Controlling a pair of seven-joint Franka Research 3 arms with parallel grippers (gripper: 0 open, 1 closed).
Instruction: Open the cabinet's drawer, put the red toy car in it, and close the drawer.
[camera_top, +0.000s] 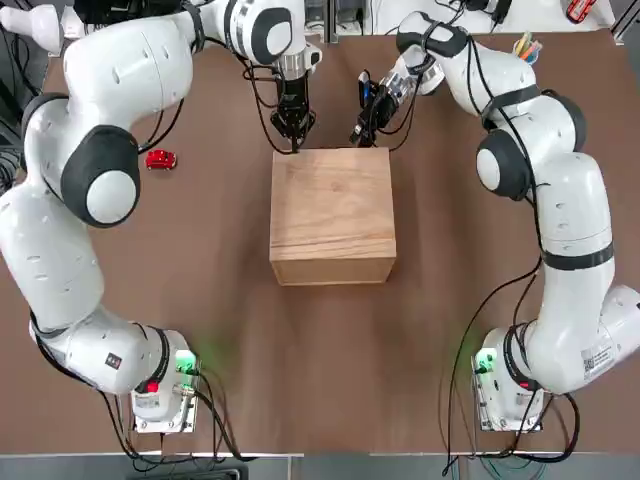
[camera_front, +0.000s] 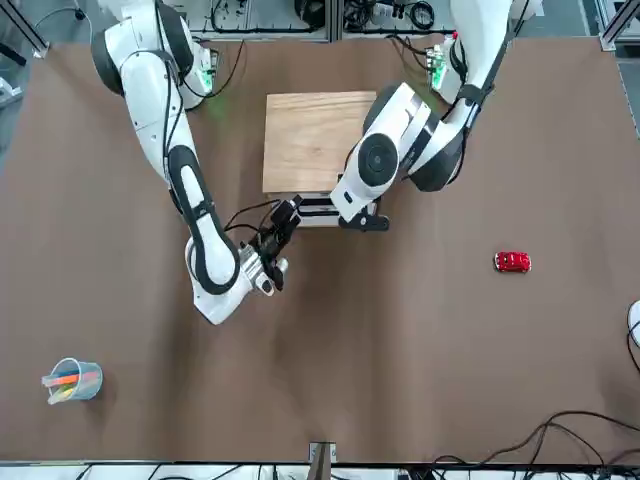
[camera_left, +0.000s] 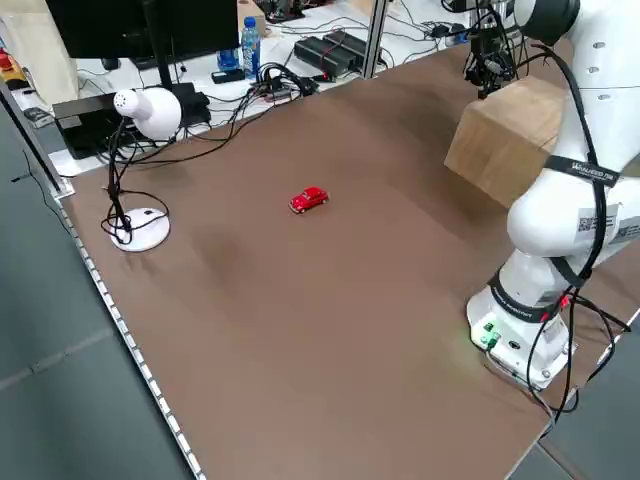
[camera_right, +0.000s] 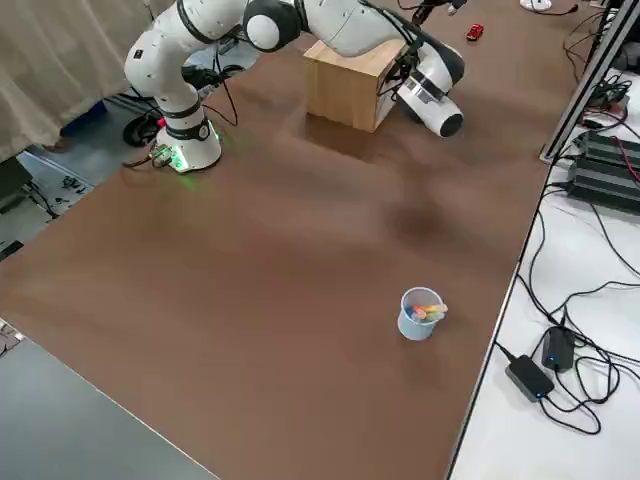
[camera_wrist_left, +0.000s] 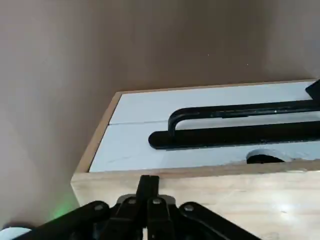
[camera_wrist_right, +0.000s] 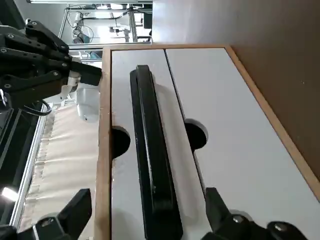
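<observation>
Your two Franka arms flanked the cabinet (camera_top: 333, 215), a blocky box of pale, visibly grained wood, on a smooth brown tabletop (camera_top: 330, 370). Your left gripper (camera_wrist_left: 148, 186) was clenched on nothing beside the cabinet's top edge, at its front; your right gripper (camera_wrist_right: 152, 205) was spread wide before the same face, the straight black handle (camera_wrist_right: 154, 150) showing between its fingers and nothing in its grasp. The drawer (camera_wrist_right: 145, 130), closed, had a flat white front with a dark, rounded cutout, framed by a thin wooden border.

The red toy car (camera_top: 161, 159), glossy and rounded, lay on bare tabletop well apart from the cabinet, on your left arm's side; seen from overhead, that arm and its black cables (camera_top: 165, 135) passed close by it. Near the table's far edge, on your right arm's side, stood a pale blue, round-rimmed cup (camera_right: 418, 314) of colorful sticks (camera_right: 430, 312). A white lamp-like object (camera_left: 148, 113) with a rounded head stood over a round base, loosely looped in black cables.
</observation>
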